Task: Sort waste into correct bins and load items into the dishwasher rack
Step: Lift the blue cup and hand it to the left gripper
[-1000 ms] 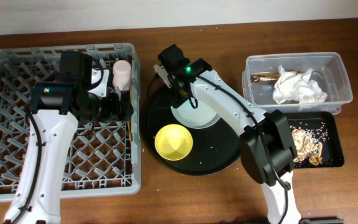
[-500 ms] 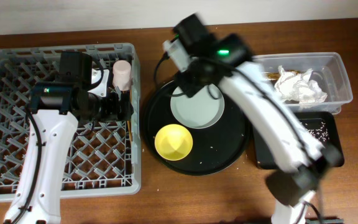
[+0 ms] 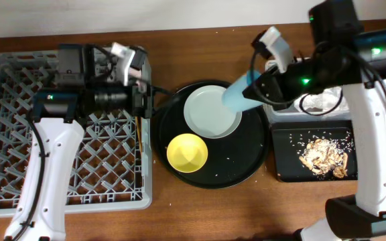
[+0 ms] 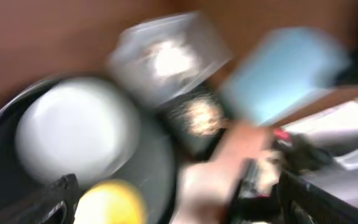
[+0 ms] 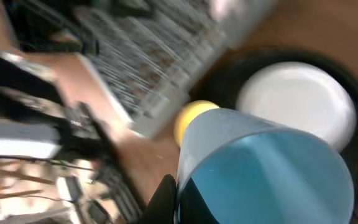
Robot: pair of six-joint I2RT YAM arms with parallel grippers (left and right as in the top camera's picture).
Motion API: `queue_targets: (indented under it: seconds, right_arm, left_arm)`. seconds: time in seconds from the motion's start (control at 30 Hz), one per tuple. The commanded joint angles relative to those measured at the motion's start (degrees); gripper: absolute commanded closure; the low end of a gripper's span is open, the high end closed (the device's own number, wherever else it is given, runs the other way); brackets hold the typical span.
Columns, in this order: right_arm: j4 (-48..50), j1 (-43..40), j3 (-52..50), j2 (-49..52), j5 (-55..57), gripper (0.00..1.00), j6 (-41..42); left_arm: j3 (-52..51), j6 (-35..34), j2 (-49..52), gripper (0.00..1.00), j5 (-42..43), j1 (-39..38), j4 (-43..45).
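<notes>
Rack [image 3: 19, 134] stands at left, with the left gripper [image 3: 146, 100] over its right edge — jaws spread wide, holding nothing. Round tray [image 3: 240, 161] at centre carries the plate [image 3: 212, 112] and yellow bowl [image 3: 187, 152]. Right gripper [image 3: 265, 82] is clamped on the blue cup [image 3: 240, 95] — tilted in the air over the tray's right side, near the tub [image 3: 293, 115].

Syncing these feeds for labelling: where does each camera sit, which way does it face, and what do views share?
Overhead: above the table, straight down on dishwasher rack, left arm, right arm.
Left wrist: blurred, faces right toward plate and yellow bowl; own dark fingers at bottom.
Right wrist: faces left toward the rack; gripped blue cup fills foreground, own finger beside it.
Shared: plate and bowl, in all three.
</notes>
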Motion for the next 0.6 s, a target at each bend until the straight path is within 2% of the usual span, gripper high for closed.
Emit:
queue_targets:
  seconds: [0.0,0.27,0.57]
  right_arm:
    - [-0.3,0.4,-0.7,-1.3,-21.3,0.96,-8.2]
    - [4.2,6.2,-0.7,-1.2,-23.6,0.96,-8.5]
    - [7.9,7.1,-0.7,-1.0,-25.2,0.96,-8.4]
  left_arm:
    - [0.2,3.9,0.1,0.01,22.3,-0.1,4.2]
    - [0.2,3.6,0.0,0.01,21.2,-3.4,5.6]
    - [0.2,3.5,-4.2,0.01,21.2,-5.9,8.0]
